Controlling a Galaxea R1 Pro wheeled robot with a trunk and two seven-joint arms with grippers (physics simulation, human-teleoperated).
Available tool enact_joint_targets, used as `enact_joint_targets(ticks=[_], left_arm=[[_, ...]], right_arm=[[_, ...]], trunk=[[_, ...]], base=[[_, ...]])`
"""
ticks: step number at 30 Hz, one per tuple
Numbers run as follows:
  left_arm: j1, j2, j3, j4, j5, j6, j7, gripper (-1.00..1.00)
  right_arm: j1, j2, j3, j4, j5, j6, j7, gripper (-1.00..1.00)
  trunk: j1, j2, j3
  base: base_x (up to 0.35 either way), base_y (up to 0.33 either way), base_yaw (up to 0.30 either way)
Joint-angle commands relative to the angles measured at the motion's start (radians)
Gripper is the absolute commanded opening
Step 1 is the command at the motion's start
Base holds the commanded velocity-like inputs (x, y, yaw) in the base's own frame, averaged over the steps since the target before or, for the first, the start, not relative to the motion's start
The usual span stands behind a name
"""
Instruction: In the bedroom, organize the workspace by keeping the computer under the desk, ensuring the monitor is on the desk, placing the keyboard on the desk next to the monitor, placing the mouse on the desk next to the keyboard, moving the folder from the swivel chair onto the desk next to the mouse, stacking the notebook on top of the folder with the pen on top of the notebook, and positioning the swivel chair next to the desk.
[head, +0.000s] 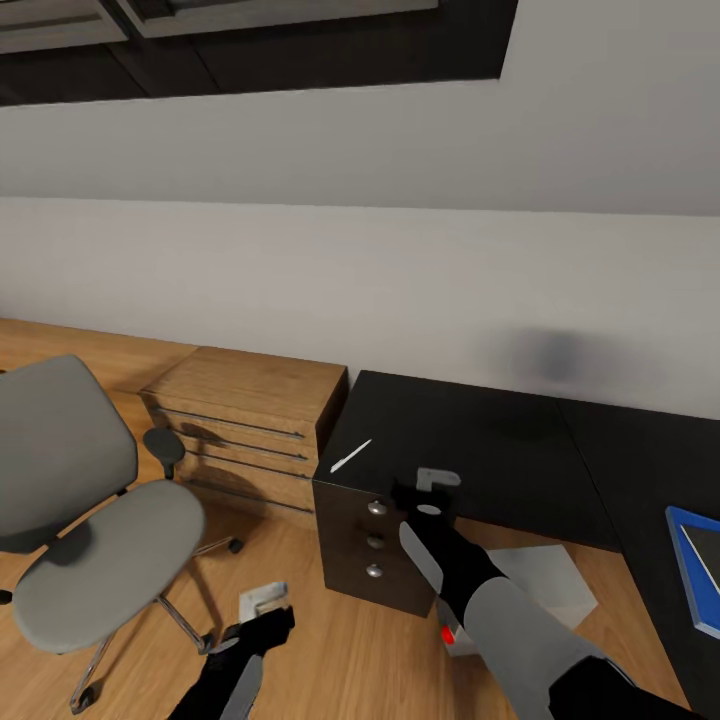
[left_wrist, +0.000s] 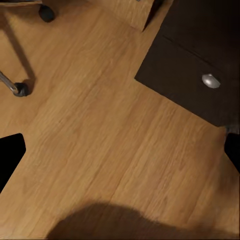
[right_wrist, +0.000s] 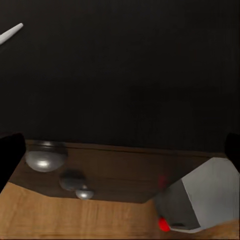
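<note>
Your right gripper (head: 437, 481) hangs over the front edge of the desk (head: 500, 450), just above the dark drawer unit (head: 365, 545) with its round silver knobs (head: 377, 508). In the right wrist view its two dark fingertips sit far apart at the picture's sides, so the jaws stand wide and hold nothing. The pen (head: 351, 456) lies on the glossy black top near the desk's left front corner, slanted, a little way from that gripper and not touching it; the right wrist view catches its whitish tip (right_wrist: 10, 33).

Below the desk, just right of the drawer unit, you can see the computer (head: 530, 590), a pale grey case with a red button (head: 446, 634), partly hidden by your right arm. The blue folder (head: 690, 565) lies on the desk at its right front edge, cut by the picture's border.

Your left gripper (head: 262, 600) hangs low above the wooden floor (head: 340, 660), in front of the drawer unit; its fingertips also show well apart, with only floorboards between them. The swivel chair (head: 95, 520) stands on the floor to the left, apart from the desk, its seat bare. A light wooden dresser (head: 250, 425) stands between the chair and the desk, against the desk's left end.
</note>
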Motion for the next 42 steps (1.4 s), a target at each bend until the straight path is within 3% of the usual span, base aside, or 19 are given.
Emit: enact_joint_targets(ticks=[1,3,4,6,9,10,19,33,42], left_arm=[[0.000,0.001,0.008,-0.049,0.015,0.046,0.009,1.00],[0.000,0.001,0.050,-0.160,0.031,0.156,0.009,1.00],[0.000,0.002,0.093,-0.263,0.044,0.264,0.009,1.00],[0.000,0.004,0.119,-0.338,0.052,0.362,0.008,1.00],[0.000,0.012,0.137,-0.358,0.057,0.439,0.006,1.00],[0.000,0.021,0.145,-0.308,0.056,0.466,0.004,1.00],[0.000,0.037,0.148,-0.257,0.050,0.384,0.006,1.00],[0.000,0.039,0.145,-0.251,0.049,0.375,0.006,1.00],[0.000,0.038,0.143,-0.247,0.012,0.374,0.006,1.00]], right_arm=[[-0.001,0.000,0.004,-0.001,-0.003,0.015,-0.009,1.00],[-0.001,0.000,0.005,-0.001,-0.007,0.033,-0.012,1.00],[-0.001,0.000,0.006,-0.002,-0.010,0.052,-0.013,1.00],[-0.001,0.000,0.006,-0.001,-0.012,0.064,-0.012,1.00],[-0.001,0.000,0.007,0.000,-0.013,0.071,-0.011,1.00],[-0.001,0.000,0.007,0.001,-0.013,0.074,-0.011,1.00],[-0.001,0.000,0.008,0.000,-0.013,0.079,-0.013,1.00],[-0.001,0.000,0.008,0.000,-0.011,0.074,-0.010,1.00],[-0.001,0.000,0.003,-0.001,0.002,0.067,-0.015,1.00]], trunk=[[0.000,-0.001,-0.001],[0.000,-0.001,-0.001],[0.000,-0.001,-0.001],[0.000,-0.001,-0.001],[0.000,-0.001,-0.001],[0.000,-0.001,-0.001],[0.000,-0.001,-0.001],[0.000,-0.001,-0.001],[0.000,-0.001,-0.001]], base=[[0.000,0.000,0.000],[0.000,0.000,0.000],[0.000,0.000,0.000],[0.000,0.000,0.000],[0.000,0.000,0.009],[0.000,0.000,0.155],[0.080,0.044,0.250],[0.285,0.189,0.276],[0.064,0.040,0.045]])
